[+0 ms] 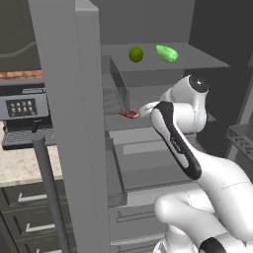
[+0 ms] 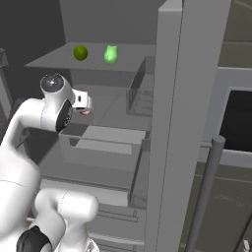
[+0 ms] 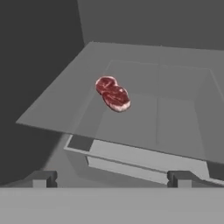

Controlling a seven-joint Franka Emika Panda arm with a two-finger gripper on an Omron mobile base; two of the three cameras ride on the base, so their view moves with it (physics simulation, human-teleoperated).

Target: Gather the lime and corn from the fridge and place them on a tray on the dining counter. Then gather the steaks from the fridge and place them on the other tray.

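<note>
The fridge stands open, its grey door (image 1: 74, 123) (image 2: 172, 118) swung toward me. On the top shelf sit the round green lime (image 1: 136, 54) (image 2: 80, 52) and, beside it, the pale-green corn (image 1: 167, 53) (image 2: 111, 54). One shelf lower lie the reddish marbled steaks (image 3: 113, 94) (image 1: 130, 114) (image 2: 85, 112), seemingly two slabs overlapping. My gripper (image 3: 113, 179) is open and empty, a short way in front of the steaks and slightly above their shelf. The dining counter and trays are out of view.
A long dark door handle (image 1: 47, 183) (image 2: 204, 192) juts out near the base. A clear bin (image 2: 140, 93) sits on the inside of the door by the steak shelf. Below is a pulled-out drawer (image 1: 148, 163) (image 2: 103, 142). A coffee machine (image 1: 22, 111) stands on the wall counter at left.
</note>
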